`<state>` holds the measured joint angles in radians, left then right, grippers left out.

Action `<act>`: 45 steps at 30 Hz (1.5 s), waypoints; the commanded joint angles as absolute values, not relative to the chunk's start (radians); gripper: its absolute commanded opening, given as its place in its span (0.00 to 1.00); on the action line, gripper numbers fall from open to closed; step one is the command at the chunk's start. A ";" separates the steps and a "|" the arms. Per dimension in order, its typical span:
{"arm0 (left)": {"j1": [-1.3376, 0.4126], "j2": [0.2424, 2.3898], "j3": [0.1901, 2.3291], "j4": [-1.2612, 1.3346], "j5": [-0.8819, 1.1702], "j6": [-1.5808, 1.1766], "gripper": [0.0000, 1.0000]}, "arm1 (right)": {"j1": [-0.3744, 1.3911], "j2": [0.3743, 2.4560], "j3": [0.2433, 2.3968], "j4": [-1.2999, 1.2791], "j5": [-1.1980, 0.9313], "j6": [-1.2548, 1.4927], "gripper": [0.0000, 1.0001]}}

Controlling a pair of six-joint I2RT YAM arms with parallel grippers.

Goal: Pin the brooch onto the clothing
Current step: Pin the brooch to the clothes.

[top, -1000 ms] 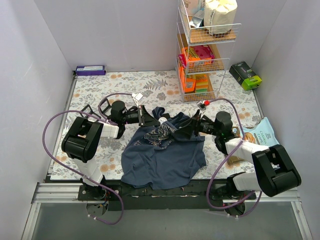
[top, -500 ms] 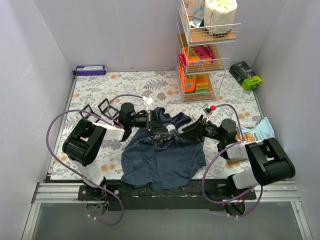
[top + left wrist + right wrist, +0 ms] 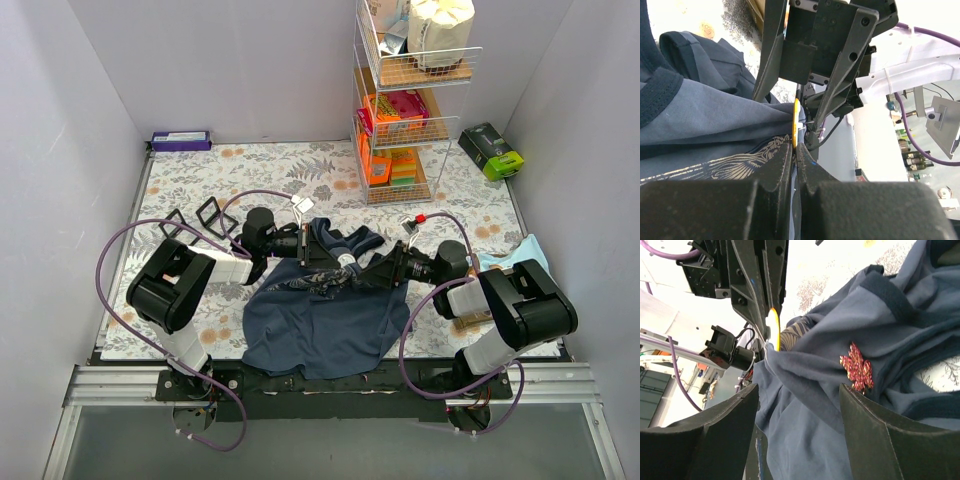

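Right gripper (image 3: 799, 386) stands jaws apart, empty, your nearer arm. Red patch lies on the clothing (image 3: 810, 410) at 2 o'clock, just off its right finger, long axis 12-to-6. Farther, at 11 o'clock, left gripper (image 3: 768, 340) clamps the brooch.

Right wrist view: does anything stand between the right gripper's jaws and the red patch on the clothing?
Nothing visible does. The red patch lies uncovered on the clothing, ahead of the open jaws of the right gripper; the left gripper grips the brooch.
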<state>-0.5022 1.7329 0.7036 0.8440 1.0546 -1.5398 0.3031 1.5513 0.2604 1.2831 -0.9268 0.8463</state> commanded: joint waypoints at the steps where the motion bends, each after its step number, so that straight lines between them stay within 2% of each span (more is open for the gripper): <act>1: -0.508 1.706 0.732 0.816 1.060 -1.502 0.00 | 0.311 1.536 0.314 1.571 -0.936 0.816 0.71; 11: -0.520 1.712 0.733 0.828 1.068 -1.513 0.00 | 0.333 1.578 0.345 1.614 -0.939 0.828 0.60; 20: -0.537 1.713 0.744 0.787 1.063 -1.482 0.00 | 0.357 1.634 0.377 1.700 -0.928 0.887 0.54; 45: -0.568 1.729 0.750 0.758 1.066 -1.462 0.00 | 0.362 1.649 0.394 1.798 -0.917 0.954 0.48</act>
